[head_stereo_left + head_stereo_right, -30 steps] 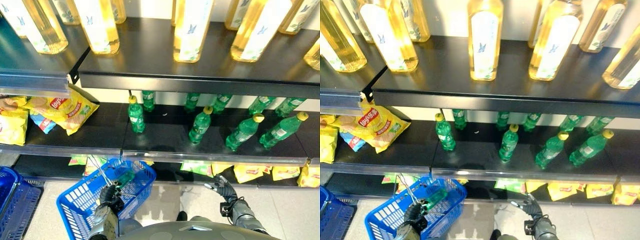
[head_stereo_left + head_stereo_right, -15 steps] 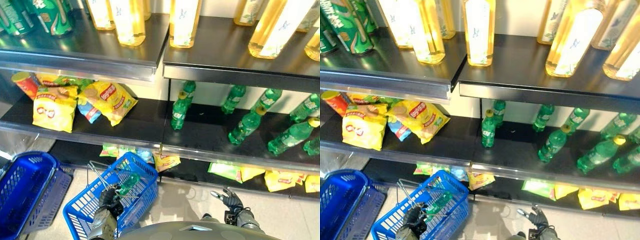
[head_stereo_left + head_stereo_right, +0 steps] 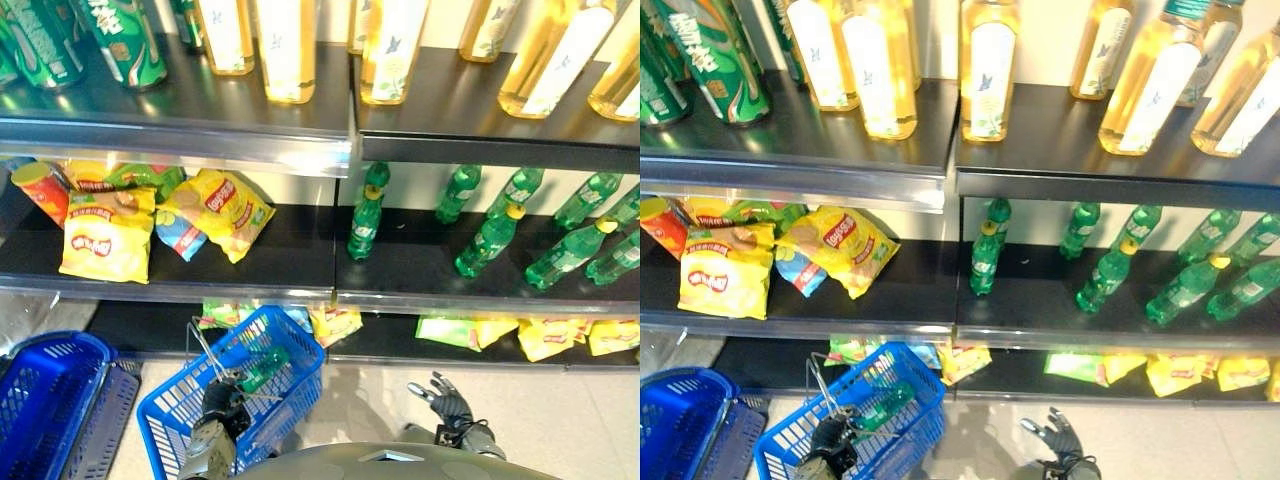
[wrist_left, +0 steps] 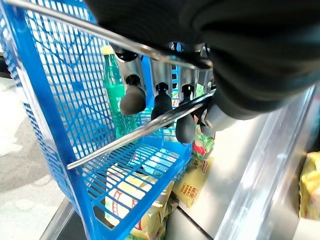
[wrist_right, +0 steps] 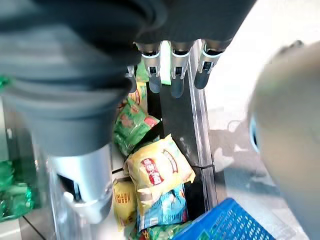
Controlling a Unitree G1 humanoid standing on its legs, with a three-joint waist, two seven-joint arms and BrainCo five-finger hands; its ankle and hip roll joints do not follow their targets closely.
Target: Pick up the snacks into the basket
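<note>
My left hand (image 3: 218, 402) is shut on the wire handle (image 4: 150, 125) of a blue basket (image 3: 170, 415) that hangs low in front of the shelves. A green bottle (image 3: 262, 367) lies in the basket. Yellow snack bags (image 3: 105, 235) lie at the left of the middle shelf, one of them (image 3: 222, 207) leaning. More yellow and green snack bags (image 3: 335, 322) line the bottom shelf behind the basket and to the right (image 3: 470, 330). My right hand (image 3: 447, 405) is open, low at the right over the floor, its fingers (image 5: 172, 75) pointing at the bottom-shelf bags (image 5: 157, 170).
A second blue basket (image 3: 45, 410) stands on the floor at the left. Green bottles (image 3: 490, 240) fill the right of the middle shelf. Tall yellow bottles (image 3: 395, 50) and green cans (image 3: 125, 40) stand on the top shelf. A red tube (image 3: 45, 190) lies beside the yellow bags.
The whole picture has shifted, so the camera moved toward the shelf's left part; the green cans and the red tube came into view. Both hands keep their pose.
</note>
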